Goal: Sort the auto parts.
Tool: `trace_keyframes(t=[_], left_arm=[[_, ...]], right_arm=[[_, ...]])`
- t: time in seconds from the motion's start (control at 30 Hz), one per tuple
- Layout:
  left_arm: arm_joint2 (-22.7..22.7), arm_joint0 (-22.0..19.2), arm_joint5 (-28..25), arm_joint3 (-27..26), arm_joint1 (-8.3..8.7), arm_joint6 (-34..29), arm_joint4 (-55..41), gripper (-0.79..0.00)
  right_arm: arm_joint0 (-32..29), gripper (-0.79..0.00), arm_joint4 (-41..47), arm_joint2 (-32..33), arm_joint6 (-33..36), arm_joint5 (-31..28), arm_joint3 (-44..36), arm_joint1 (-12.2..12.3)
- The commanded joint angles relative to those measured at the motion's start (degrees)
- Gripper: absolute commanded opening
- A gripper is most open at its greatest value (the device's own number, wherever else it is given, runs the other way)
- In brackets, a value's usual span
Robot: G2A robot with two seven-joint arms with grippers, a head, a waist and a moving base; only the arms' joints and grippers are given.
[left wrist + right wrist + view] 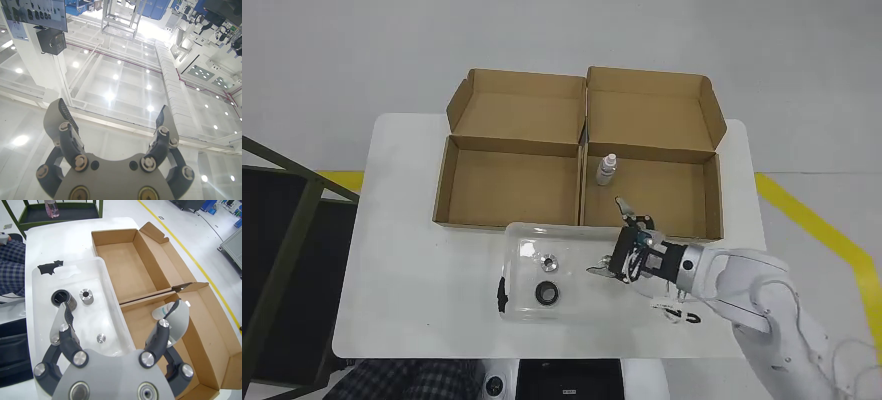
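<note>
A clear plastic tray (517,240) (111,279) at the table's front holds a black ring bearing (547,294) (63,299), a silver cylinder (548,263) (86,296) and a small silver disc (101,337). Behind it stand two open cardboard boxes. The left box (507,185) (128,262) is bare inside. The right box (662,200) (191,321) holds a white bottle (607,168) (160,312), partly hidden by one finger in the right wrist view. My right gripper (610,238) (121,306) hovers open over the tray's right end and the box edge, holding nothing. My left gripper (112,113) is open, pointing at the ceiling.
A strip of black tape (501,296) (50,267) sticks to the tray's left end. A dark green rack (287,200) stands off the table's left side. Bare white tabletop (402,250) lies left of the tray and boxes.
</note>
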Motion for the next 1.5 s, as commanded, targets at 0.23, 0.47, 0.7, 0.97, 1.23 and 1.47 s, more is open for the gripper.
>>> trace_keyframes(t=[0.23,0.47,0.7,0.97,1.23,1.47], left_arm=[[0.0,0.0,0.0,0.0,0.0,0.0,0.0,0.0],[0.0,0.0,0.0,0.0,0.0,0.0,0.0,0.0],[0.0,0.0,0.0,0.0,0.0,0.0,0.0,0.0],[0.0,0.0,0.0,0.0,0.0,0.0,0.0,0.0],[0.0,0.0,0.0,0.0,0.0,0.0,0.0,0.0],[0.0,0.0,0.0,0.0,0.0,0.0,0.0,0.0]], right_arm=[[-1.7,0.0,-6.2,-3.0,-0.6,-2.7,1.8,0.4],[-2.0,0.0,-10.3,-4.8,-0.2,-3.5,3.3,0.6],[-2.3,0.0,-14.4,-5.9,0.5,-3.6,3.8,0.8],[-1.5,0.0,-17.4,-7.5,1.9,-2.5,6.0,0.8],[-0.1,-0.092,-18.8,-9.2,4.8,-2.0,6.9,0.7],[0.6,-0.225,-19.6,-10.4,6.8,-1.4,7.3,0.6]])
